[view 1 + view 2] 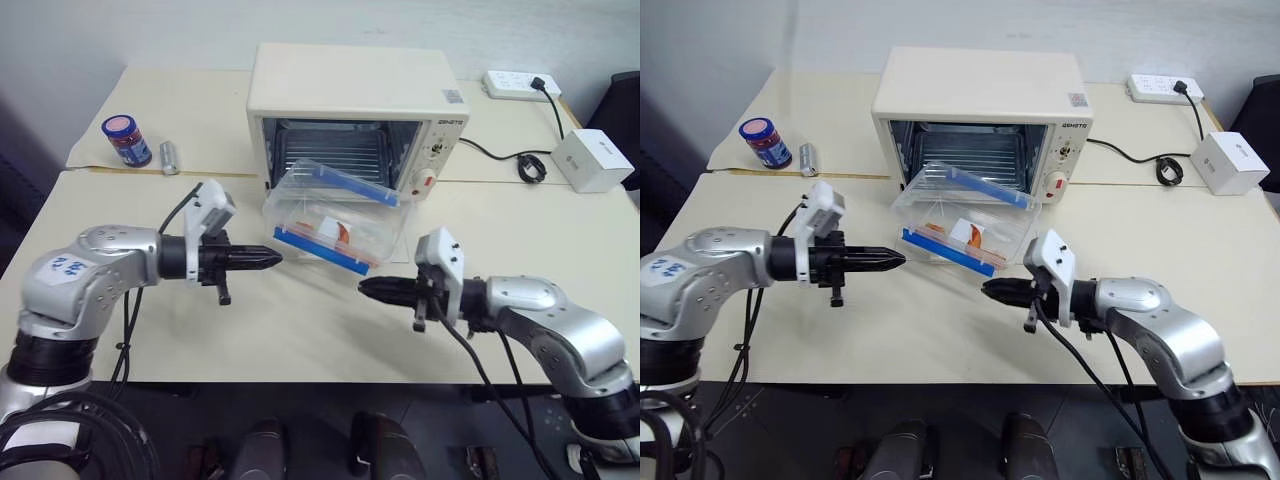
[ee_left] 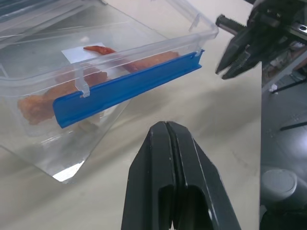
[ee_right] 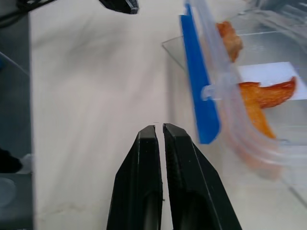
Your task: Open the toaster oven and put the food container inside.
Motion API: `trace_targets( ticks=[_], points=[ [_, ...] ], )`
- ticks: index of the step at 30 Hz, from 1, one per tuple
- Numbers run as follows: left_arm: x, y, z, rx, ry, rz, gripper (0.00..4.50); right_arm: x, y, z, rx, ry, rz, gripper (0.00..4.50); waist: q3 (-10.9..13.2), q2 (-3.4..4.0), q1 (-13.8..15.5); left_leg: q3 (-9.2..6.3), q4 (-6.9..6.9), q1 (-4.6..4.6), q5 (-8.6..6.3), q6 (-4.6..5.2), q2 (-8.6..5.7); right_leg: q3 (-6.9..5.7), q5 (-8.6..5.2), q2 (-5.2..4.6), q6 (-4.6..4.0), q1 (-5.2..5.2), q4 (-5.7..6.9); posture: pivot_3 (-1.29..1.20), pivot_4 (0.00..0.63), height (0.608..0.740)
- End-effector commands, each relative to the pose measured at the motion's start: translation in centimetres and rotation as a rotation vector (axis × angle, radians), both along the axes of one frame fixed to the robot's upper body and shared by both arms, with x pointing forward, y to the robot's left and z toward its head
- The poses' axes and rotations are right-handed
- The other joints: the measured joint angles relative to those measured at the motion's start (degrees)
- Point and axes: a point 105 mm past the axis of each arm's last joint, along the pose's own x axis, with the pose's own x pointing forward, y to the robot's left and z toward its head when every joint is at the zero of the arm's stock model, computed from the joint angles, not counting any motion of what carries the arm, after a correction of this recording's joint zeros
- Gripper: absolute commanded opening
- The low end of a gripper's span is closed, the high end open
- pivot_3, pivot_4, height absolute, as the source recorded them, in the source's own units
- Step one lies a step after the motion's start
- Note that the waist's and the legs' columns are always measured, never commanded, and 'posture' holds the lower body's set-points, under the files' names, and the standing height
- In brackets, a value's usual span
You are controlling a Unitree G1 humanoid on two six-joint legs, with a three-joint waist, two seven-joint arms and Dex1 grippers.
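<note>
Loading stage, door already down: the toaster oven stands open at the back of the surface, and the food container sits tilted in its mouth, far edge raised toward the wire rack, near edge low with its blue clip strip facing the robot. Left gripper: jaws shut, nothing held, tip just beside the near left corner of the container, apart from it. Right gripper: jaws shut with a hairline gap, nothing held, tip just beside the near right corner, slightly short of the strip. Handling judgement: the box looks ready to be pushed in rather than lifted; both closed tips should meet the near long side evenly, low on the wall, and advance together so the box does not swivel or jam against the oven's side wall. Light clear plastic will likely slide easily and may tip if pushed high. Not determinable: whether the far edge rests on the rack or on the door; the door itself is hidden beneath the box; the lid's seating on the far side is unclear through the plastic.
</note>
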Motion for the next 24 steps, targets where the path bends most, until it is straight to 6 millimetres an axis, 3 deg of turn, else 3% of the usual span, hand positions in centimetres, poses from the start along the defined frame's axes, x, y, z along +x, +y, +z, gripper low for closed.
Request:
trace_targets(
  ticks=[1,9,15,20,24],
  points=[
    [1.1,-0.9,0.5,0.002,-0.064,-0.008,0.00,2.0,-0.1,0.6,-0.040,-0.099,-0.060,0.23,0.00,0.00,0.01,0.00,-0.01,0.00,0.00,0.00,0.00,0.00,0.00,0.00,0.00,-0.01,0.02,0.00,0.150,0.740],
    [4.6,-2.0,0.7,-0.044,-0.116,0.102,0.00,5.9,0.6,1.4,-0.028,-0.188,-0.174,0.23,0.00,0.00,-0.15,0.00,0.00,-0.02,0.01,0.01,0.00,-0.04,0.00,0.00,0.01,-0.02,0.02,0.00,0.150,0.740],
    [7.7,-1.7,2.0,-0.086,-0.193,0.242,0.00,10.0,0.9,3.4,0.033,-0.259,-0.320,0.23,0.00,0.01,-0.52,0.01,0.03,-0.04,0.01,0.00,0.00,-0.04,0.01,0.00,0.01,-0.04,0.06,0.00,0.150,0.740],
    [10.3,-1.4,3.8,-0.147,-0.267,0.357,0.00,13.3,1.1,5.5,0.122,-0.309,-0.452,0.23,0.00,0.01,-1.50,-0.03,-0.01,-0.04,0.03,-0.03,0.00,-0.08,0.01,-0.01,0.02,-0.04,0.08,0.00,0.150,0.740],
    [11.4,0.0,6.8,-0.223,-0.351,0.443,0.00,13.7,1.1,6.4,0.164,-0.316,-0.450,0.23,0.00,0.01,-1.84,-0.03,-0.11,-0.11,0.03,-0.03,0.00,-0.10,0.01,-0.01,0.03,-0.13,0.05,0.00,0.150,0.740]
  ],
)
